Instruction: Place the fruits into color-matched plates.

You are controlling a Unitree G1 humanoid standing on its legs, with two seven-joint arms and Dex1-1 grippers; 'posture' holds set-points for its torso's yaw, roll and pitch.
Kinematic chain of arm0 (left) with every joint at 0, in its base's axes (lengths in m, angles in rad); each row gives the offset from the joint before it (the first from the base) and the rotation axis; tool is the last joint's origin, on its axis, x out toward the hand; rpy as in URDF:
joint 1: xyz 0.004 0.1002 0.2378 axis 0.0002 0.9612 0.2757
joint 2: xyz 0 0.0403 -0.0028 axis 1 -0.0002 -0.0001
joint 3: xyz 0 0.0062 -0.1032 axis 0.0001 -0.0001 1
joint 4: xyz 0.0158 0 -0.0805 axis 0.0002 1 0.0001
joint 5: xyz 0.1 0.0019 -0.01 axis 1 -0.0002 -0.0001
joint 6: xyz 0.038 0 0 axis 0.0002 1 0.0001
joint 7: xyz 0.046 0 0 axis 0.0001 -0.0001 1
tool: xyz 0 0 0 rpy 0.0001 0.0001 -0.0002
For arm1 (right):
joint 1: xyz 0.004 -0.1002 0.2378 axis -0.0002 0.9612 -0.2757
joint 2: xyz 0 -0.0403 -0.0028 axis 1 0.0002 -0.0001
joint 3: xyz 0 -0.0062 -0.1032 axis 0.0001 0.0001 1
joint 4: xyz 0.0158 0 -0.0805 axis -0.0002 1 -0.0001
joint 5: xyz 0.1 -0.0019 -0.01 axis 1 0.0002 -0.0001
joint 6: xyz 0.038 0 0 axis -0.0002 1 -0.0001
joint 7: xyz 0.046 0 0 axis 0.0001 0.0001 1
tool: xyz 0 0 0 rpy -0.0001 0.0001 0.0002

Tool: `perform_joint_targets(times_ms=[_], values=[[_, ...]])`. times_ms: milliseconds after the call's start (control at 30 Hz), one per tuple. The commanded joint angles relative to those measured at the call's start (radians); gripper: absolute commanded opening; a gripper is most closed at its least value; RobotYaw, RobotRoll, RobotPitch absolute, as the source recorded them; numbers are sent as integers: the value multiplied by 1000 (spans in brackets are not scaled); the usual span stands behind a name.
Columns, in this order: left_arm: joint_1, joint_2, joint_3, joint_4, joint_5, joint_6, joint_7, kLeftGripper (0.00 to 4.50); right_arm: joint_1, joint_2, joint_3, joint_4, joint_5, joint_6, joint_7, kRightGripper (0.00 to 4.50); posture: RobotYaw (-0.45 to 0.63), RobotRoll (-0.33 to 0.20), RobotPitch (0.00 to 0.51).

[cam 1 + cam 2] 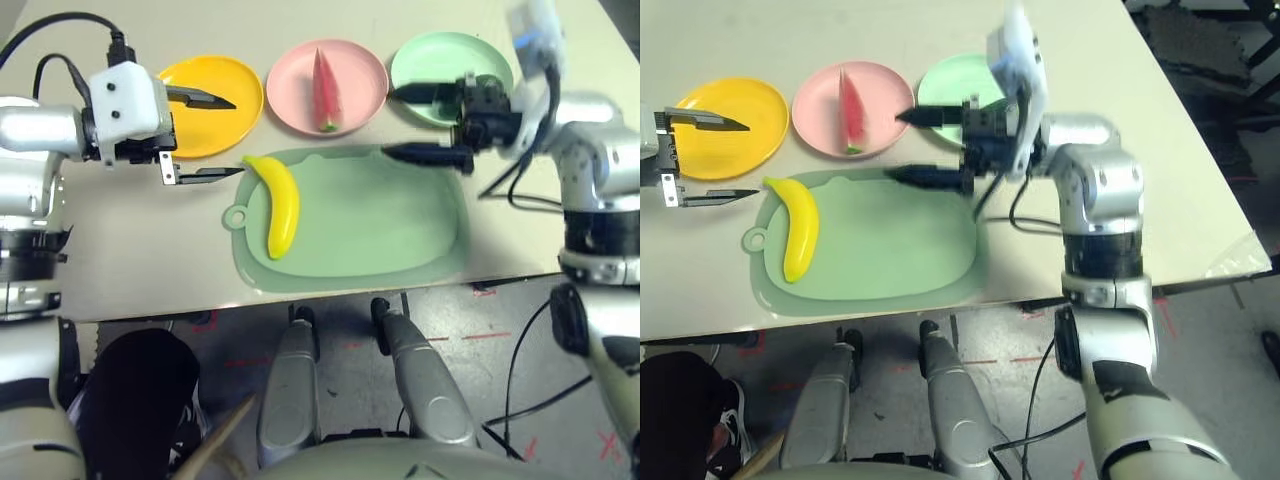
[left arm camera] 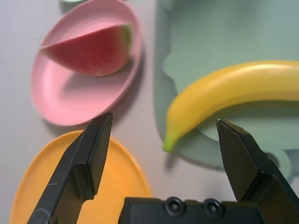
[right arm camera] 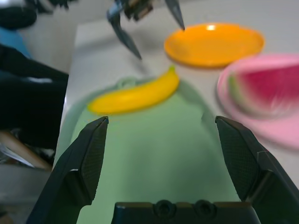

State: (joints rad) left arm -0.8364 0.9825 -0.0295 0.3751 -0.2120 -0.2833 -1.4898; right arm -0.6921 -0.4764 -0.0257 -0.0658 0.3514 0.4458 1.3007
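At the table's (image 1: 120,270) left, the yellow plate (image 1: 240,118) is overhung by the left gripper (image 1: 222,138), jaws spread. The banana (image 1: 284,210) lies on the cutting board's (image 1: 370,225) left edge; if gripped by its tip, it could be swivelled loose. The watermelon wedge (image 1: 326,95) is held in the pink plate (image 1: 283,85). The right gripper (image 1: 388,122) is parted; the green plate (image 1: 430,58), partly hidden, perhaps carries the avocado.

Yellow banana (image 1: 281,208) on green board (image 1: 370,220); watermelon wedge (image 1: 325,95) on pink plate (image 1: 285,85).

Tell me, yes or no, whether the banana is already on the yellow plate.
No, the banana lies on the green cutting board, beside the empty yellow plate.
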Motion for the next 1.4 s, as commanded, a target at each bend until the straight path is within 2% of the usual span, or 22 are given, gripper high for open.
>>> perform_joint_targets(times_ms=[33,167,267,533,733,933,1133,1300,1333,1400], values=[[4,-19,-39,-58,-51,33,-93,4500,91,3,15,-85,3,-99,-45,4471,59,0,413],[-43,-50,-101,-79,-46,40,-124,4500,198,29,18,-99,7,-217,-98,4471,58,0,398],[-95,-41,-188,-57,-60,13,-125,4500,248,42,15,-89,23,-286,-109,4471,51,0,389],[-278,-6,-495,65,-100,-191,-125,4500,337,65,17,-45,44,-420,-137,4471,49,0,383],[-397,-56,-657,192,-85,-339,-125,4500,345,62,34,-56,51,-434,-158,4471,34,0,385],[-487,-129,-769,313,-53,-478,-125,4500,343,52,39,-71,61,-430,-173,4471,23,0,385],[-528,-146,-872,364,-42,-579,-125,4500,342,42,44,-87,71,-420,-186,4471,11,0,390],[-542,-175,-885,415,-14,-627,-125,4500,356,35,51,-113,83,-412,-194,4471,7,0,397],[-543,-183,-877,426,-8,-630,-125,4478,363,30,55,-121,85,-413,-189,4491,7,0,398],[-543,-195,-865,442,-2,-633,-125,4097,375,19,63,-130,85,-419,-178,4500,4,0,400]])
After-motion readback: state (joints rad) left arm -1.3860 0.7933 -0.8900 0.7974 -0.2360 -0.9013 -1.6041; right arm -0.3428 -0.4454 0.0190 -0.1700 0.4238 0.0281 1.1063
